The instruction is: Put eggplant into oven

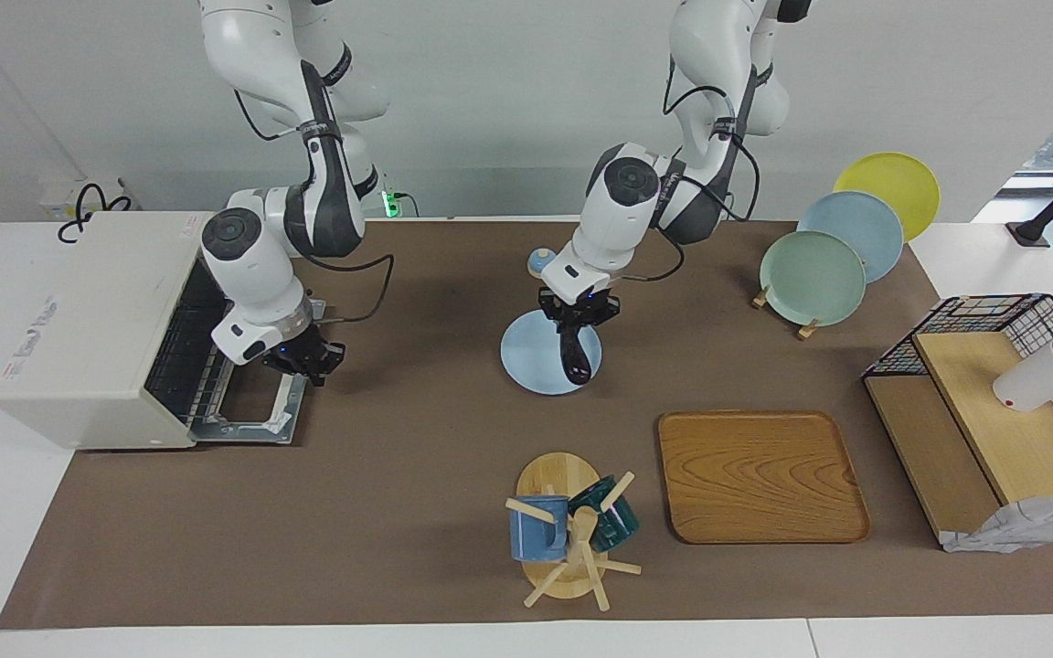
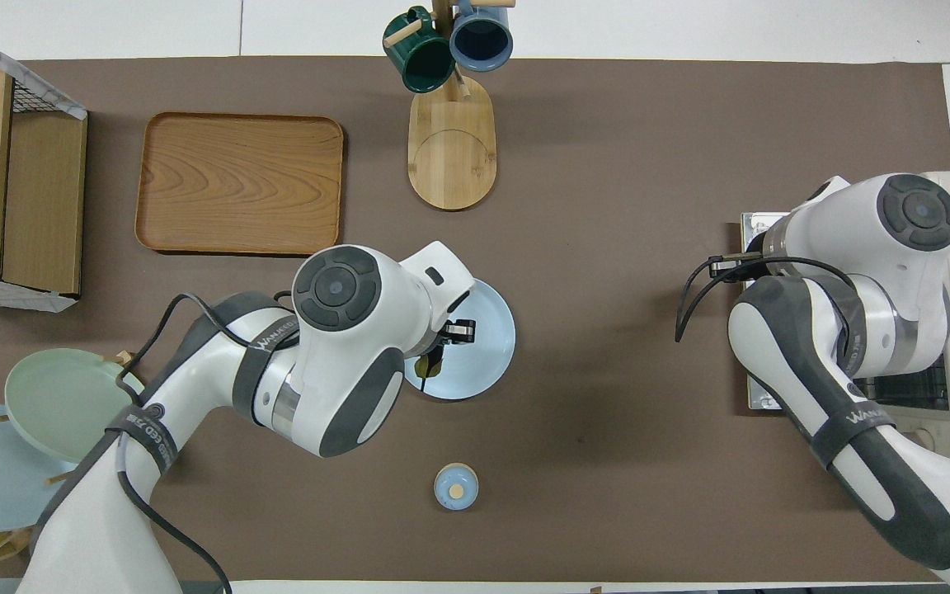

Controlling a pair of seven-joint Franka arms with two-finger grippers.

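Eggplant hangs upright, pinched at its top by the left gripper, over the plate, ready to carry. Oven sits at three o'clock, door down; right gripper, fingers together, hovers over it.

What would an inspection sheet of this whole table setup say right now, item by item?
Surface: brown mat covering the white table.
Job's things: eggplant hangs upright from the left gripper over a pale blue plate; oven at the right arm's end, door dropped open.
Clutter: wooden tray, mug tree with two mugs, three plates on a rack, wire basket with boards, small blue lid.
Grippers: left shut on the eggplant; right gripper shut, over the open oven door.
Cables: black leads looping along both arms.
Surroundings: white wall, black cables and a black stand at the edges.
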